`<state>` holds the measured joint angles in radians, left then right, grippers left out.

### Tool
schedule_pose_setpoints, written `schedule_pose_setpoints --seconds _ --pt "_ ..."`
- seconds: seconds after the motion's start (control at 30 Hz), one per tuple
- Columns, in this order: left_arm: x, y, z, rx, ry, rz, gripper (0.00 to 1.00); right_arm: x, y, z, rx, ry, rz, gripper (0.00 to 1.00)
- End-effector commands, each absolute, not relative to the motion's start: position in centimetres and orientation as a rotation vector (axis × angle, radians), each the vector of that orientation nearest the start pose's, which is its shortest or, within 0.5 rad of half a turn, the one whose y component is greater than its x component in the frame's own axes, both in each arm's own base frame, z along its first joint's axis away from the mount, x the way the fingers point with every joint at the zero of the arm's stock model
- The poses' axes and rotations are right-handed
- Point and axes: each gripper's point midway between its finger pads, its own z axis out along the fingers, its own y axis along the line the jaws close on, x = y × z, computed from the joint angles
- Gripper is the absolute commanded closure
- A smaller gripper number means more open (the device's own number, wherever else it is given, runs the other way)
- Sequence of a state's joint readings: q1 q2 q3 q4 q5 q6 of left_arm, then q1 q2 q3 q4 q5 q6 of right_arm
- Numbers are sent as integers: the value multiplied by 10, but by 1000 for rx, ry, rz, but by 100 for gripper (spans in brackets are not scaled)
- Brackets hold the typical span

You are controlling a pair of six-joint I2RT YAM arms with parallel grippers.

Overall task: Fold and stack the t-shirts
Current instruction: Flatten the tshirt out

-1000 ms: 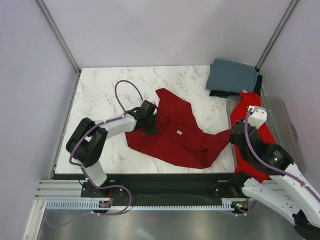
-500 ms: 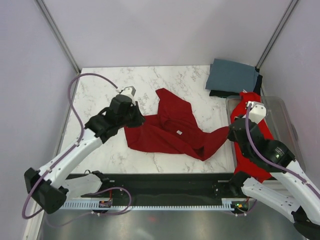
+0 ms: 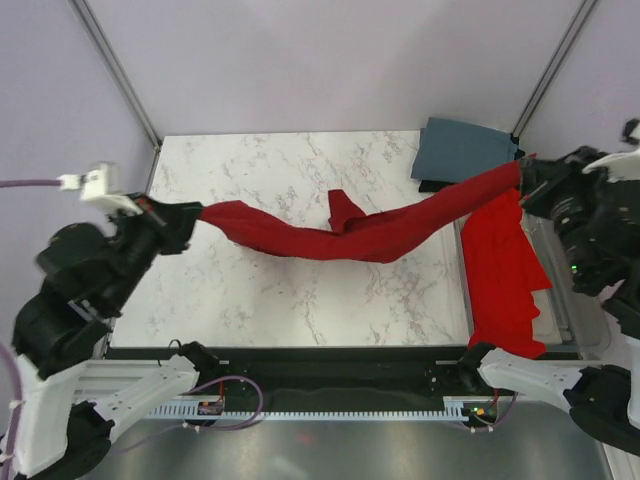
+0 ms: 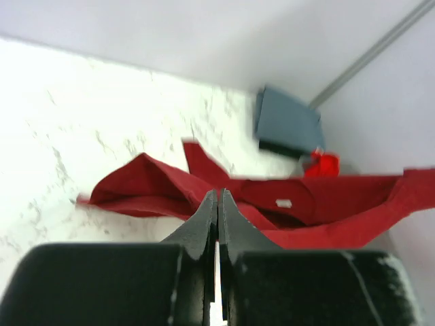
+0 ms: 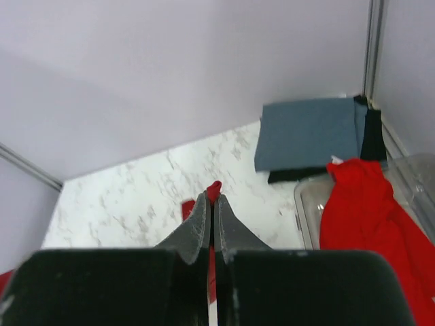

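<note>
The dark crimson t-shirt (image 3: 370,235) hangs stretched in the air above the marble table (image 3: 270,300), held between both grippers. My left gripper (image 3: 193,213) is shut on its left end, and the cloth spreads beyond the fingertips in the left wrist view (image 4: 292,204). My right gripper (image 3: 524,174) is shut on its right end, with a tuft of crimson cloth (image 5: 214,189) poking out between the tips. The brighter red t-shirt (image 3: 500,270) drapes over the bin at the right. The slate grey-blue t-shirt (image 3: 465,150) lies folded on the black one (image 3: 436,186) at the back right corner.
A clear plastic bin (image 5: 300,210) stands at the table's right edge beneath the red shirt. Lilac walls with metal posts (image 3: 120,80) close in the back and both sides.
Both arms have risen and drawn apart. The crimson shirt has been lifted from a heap on the table into a taut band between the grippers.
</note>
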<state>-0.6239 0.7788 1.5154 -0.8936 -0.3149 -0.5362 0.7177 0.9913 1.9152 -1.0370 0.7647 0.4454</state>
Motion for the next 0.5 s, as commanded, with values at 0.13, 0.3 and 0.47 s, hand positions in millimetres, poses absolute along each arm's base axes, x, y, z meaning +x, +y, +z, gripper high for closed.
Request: schedule_pose_setpoints --seconds 0.13,0.3,0.47 --pt "142 0 497 -340 1492 -411 98 175 -19 578 443 1430 187 100" --pt "119 21 515 -373 1387 -442 98 165 -7 593 334 1359 302 100" --pt "100 12 541 -264 1276 -557 98 122 43 637 -60 1146 580 100"
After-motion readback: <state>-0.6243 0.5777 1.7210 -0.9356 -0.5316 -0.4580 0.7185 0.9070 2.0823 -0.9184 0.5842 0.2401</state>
